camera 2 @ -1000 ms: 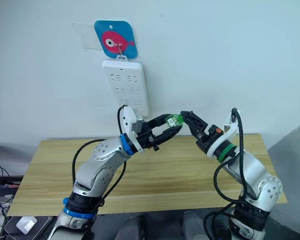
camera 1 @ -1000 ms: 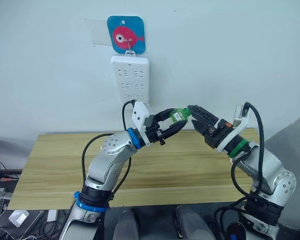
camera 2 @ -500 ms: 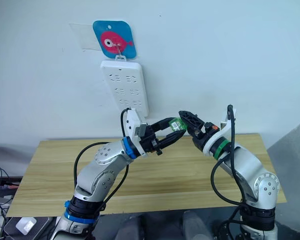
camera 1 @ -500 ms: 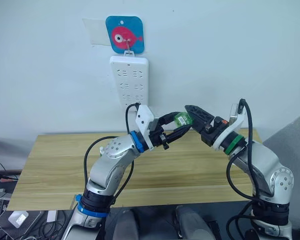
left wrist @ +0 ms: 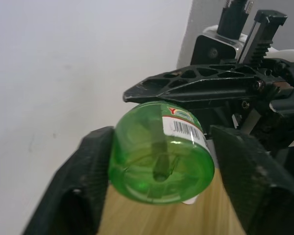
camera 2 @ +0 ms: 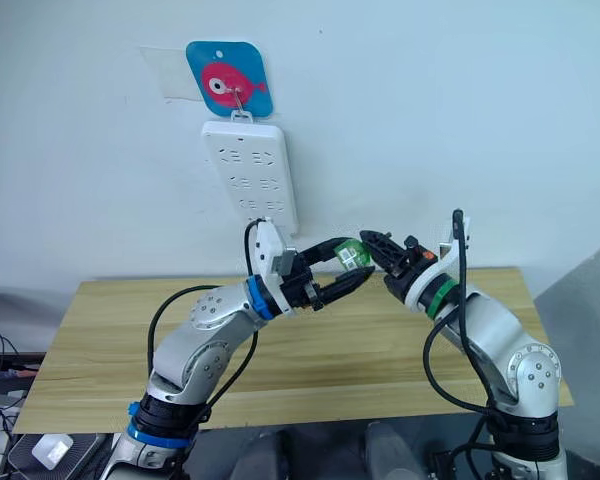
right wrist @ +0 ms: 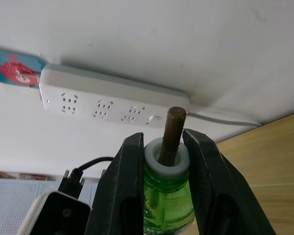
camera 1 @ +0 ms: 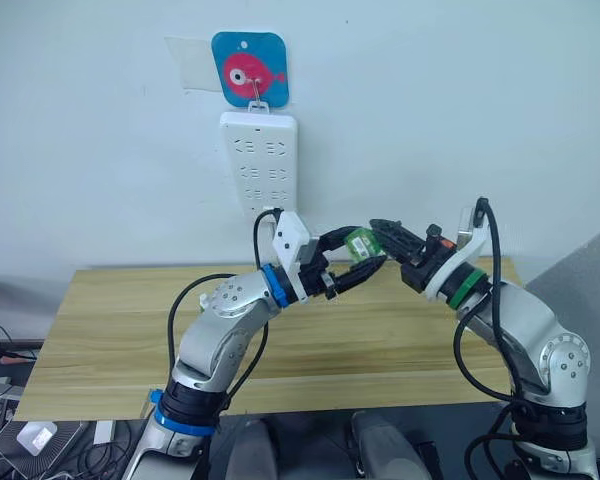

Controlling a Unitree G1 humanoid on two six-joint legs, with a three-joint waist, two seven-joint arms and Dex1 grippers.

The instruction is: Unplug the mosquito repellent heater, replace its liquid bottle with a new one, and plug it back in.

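My right gripper (right wrist: 162, 161) has closed on the green liquid bottle's (left wrist: 160, 159) neck, above the desk's (camera 1: 110, 330) far edge; my left gripper (left wrist: 159, 161) is opening to release its body, so the handover is nearly complete.

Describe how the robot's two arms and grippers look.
Both arms are silver-grey metal with black cables looped alongside. The left gripper has a blue wrist ring and a white block; the right gripper has a green ring. Each carries two black, latticed fingers.
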